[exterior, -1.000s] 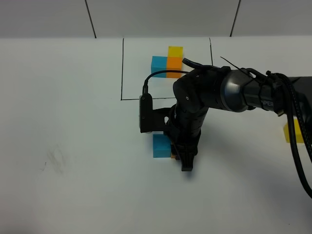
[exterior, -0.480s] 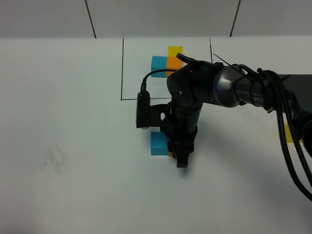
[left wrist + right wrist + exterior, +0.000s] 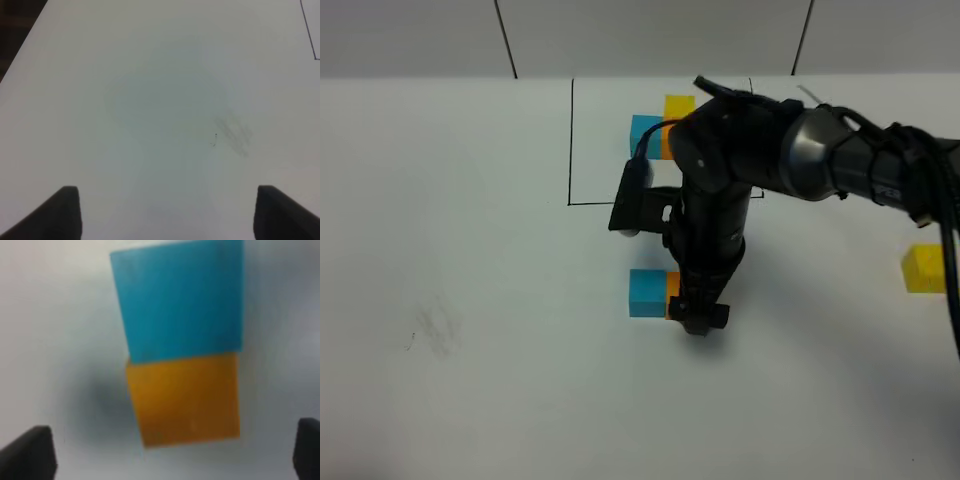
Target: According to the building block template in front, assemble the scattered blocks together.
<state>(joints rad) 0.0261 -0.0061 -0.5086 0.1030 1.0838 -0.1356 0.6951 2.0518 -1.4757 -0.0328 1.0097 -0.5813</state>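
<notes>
The template of joined blue, orange and yellow cubes sits at the far middle inside a thin black frame, partly hidden by my right arm. The loose blue cube and orange cube lie side by side and touching in the middle of the table. They also show in the right wrist view as blue and orange. My right gripper hovers over the orange cube, open, its fingertips apart and clear of the cube. The loose yellow cube lies alone at the far right. My left gripper is open and empty over bare table.
The white table has a faint grey smudge at the left, also seen in the left wrist view. My right arm's thick body and cable stretch from the right edge across the frame's front line.
My right arm has drawn back and its wrist has risen, so more of the orange cube shows beside the blue one. The yellow cube at the right is now uncovered.
</notes>
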